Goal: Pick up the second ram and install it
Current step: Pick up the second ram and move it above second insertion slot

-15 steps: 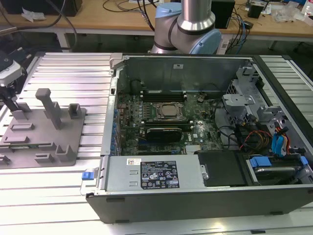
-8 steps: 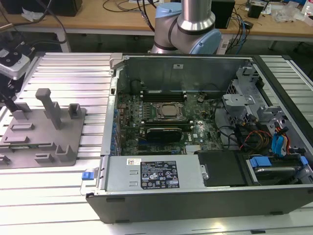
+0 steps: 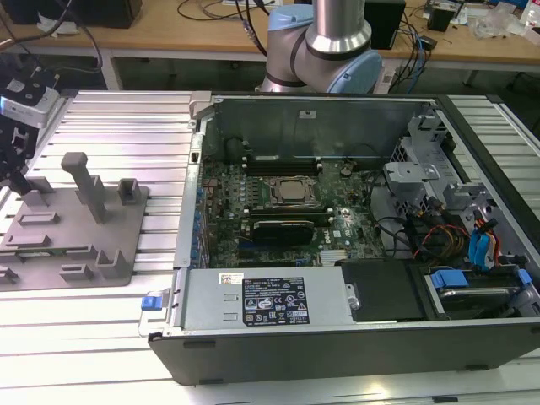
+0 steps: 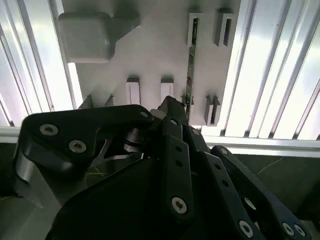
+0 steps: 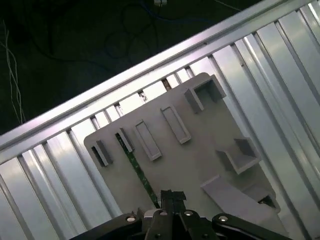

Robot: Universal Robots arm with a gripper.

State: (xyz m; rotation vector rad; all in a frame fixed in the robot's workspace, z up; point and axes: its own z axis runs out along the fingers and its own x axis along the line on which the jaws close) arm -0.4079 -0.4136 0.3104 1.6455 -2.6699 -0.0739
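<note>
Fingers [image 5: 166, 196] pinched narrow and empty, I hang above the grey fixture plate [image 5: 197, 157], where the second ram [image 5: 136, 169] stands on edge in slots near one plate edge; coming down unopened or askew, I judge I could strike its top and crack it.

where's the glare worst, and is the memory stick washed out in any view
Exterior view: the ribbed table glares white along its near edge. Second wrist view: its slats blow out beside the grey plate, the memory stick is readable, the gripper dark. First wrist view: softer sheen, stick not washed out.
</note>
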